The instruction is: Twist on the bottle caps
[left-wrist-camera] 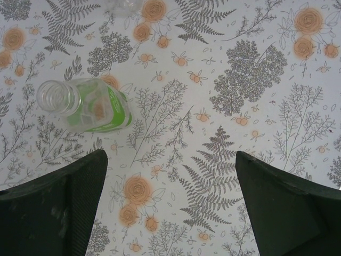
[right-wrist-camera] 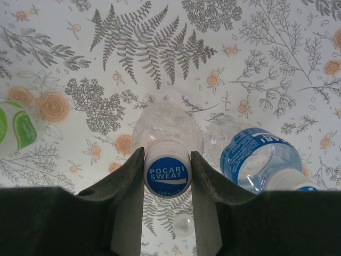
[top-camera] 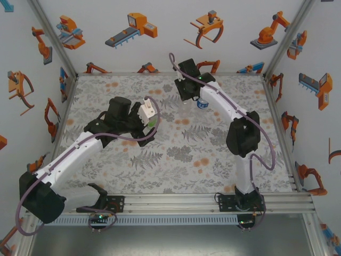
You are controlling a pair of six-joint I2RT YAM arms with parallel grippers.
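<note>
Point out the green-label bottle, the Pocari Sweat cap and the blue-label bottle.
green-label bottle [left-wrist-camera: 118, 110]: left wrist view, its label.
Pocari Sweat cap [right-wrist-camera: 168, 176]: right wrist view, its top.
blue-label bottle [right-wrist-camera: 251, 152]: right wrist view, its label.

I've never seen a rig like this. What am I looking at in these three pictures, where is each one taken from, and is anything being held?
This is a robot with a left arm and a right arm, bolted at the near edge of a flower-patterned table. The top picture looks down from above and behind them. The other two come from a camera on each wrist, looking past that arm's own fingers. The left gripper is open and holds nothing; ahead of it is a green-labelled bottle with no cap on. The right gripper is closed on the blue and white cap atop a clear bottle. A blue-labelled bottle is beside it.
</note>
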